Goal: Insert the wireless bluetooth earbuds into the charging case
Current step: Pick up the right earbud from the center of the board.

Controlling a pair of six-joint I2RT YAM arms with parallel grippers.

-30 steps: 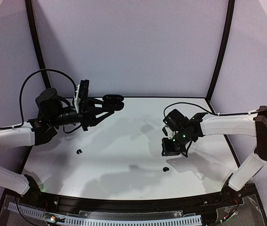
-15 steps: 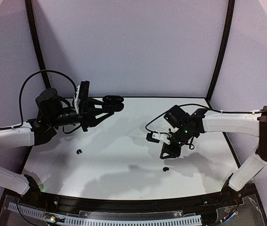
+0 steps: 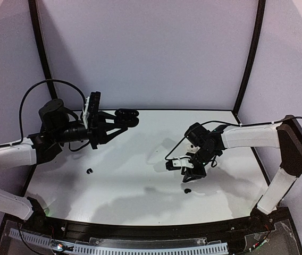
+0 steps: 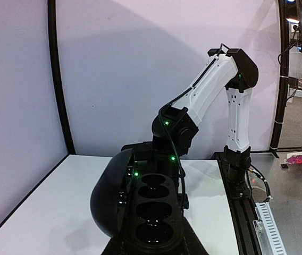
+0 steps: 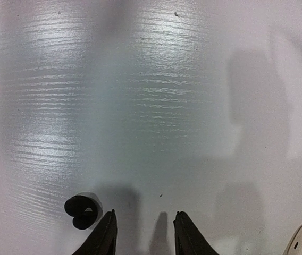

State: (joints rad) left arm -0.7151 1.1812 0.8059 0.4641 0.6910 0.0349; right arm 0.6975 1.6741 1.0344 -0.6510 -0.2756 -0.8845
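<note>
White surface (image 5: 151, 79): shift open right pincer (image 5: 143, 234) over adjacent black earbud (image 5: 82, 211) before closing; left pincer (image 3: 118, 119) grips charging case (image 4: 153, 212)

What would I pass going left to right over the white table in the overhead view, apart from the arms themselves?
small black earbud → black charging case, held up by the left gripper → second black earbud

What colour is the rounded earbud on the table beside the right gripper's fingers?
Black earbud; the right wrist view shows it best.
</note>
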